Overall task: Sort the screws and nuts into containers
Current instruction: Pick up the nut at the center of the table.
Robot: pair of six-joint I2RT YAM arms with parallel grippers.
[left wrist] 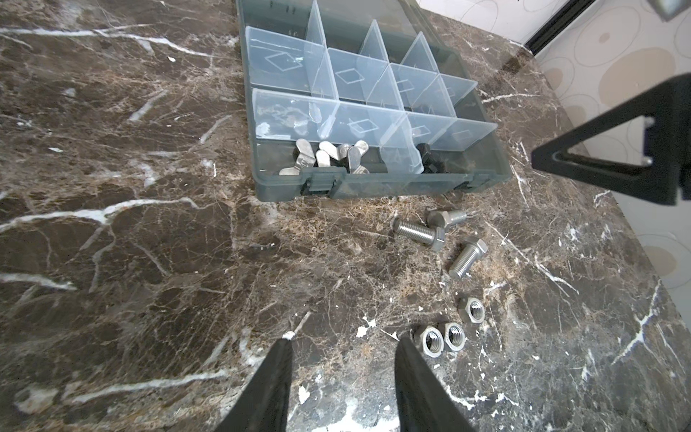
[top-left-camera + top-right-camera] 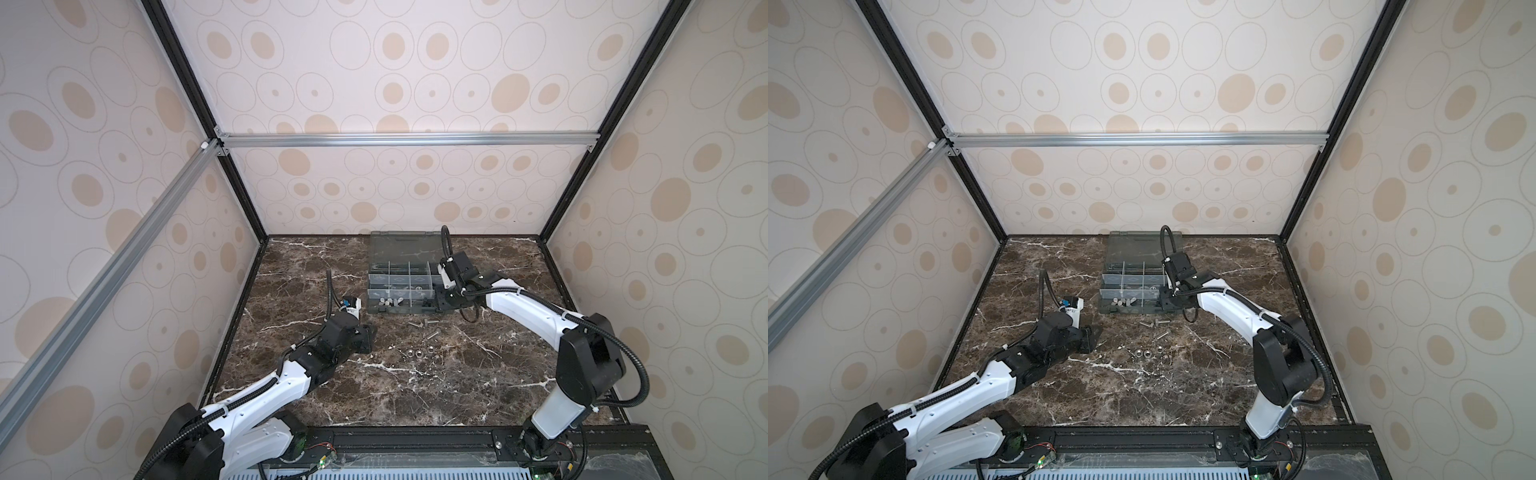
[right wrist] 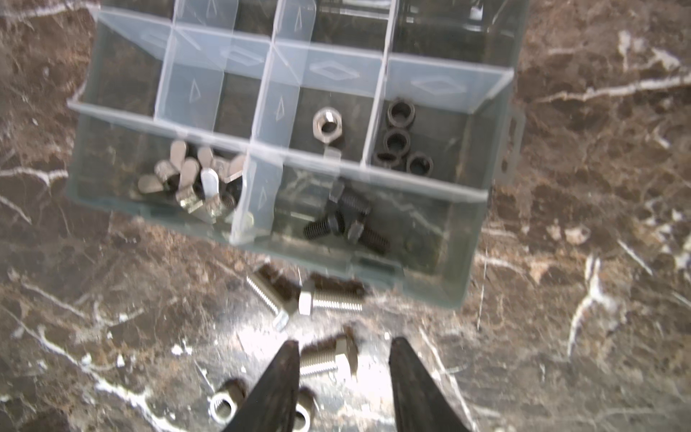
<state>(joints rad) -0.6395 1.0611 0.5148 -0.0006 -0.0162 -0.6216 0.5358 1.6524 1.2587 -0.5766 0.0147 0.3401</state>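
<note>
A robotics lab test cell: a dark brown marble-look tabletop (image 2: 415,395) walled behind and beside by cream panels (image 2: 395,187) printed with beige ovals in black-and-silver aluminium framing (image 2: 407,139), two white-and-black robot arms (image 2: 523,303) mounted at its near edge.

The bench (image 1: 149,262) is glossy brown marble-look stone with white veins. The organiser box (image 1: 374,189) is smoky grey translucent plastic, and its dividers (image 1: 284,63) are pale, smooth, clear plastic. The silver screws (image 1: 418,233) and silver nuts (image 1: 454,336) are bright threaded metal. The black nuts (image 3: 398,140) and black screws (image 3: 347,220) look matt.
</note>
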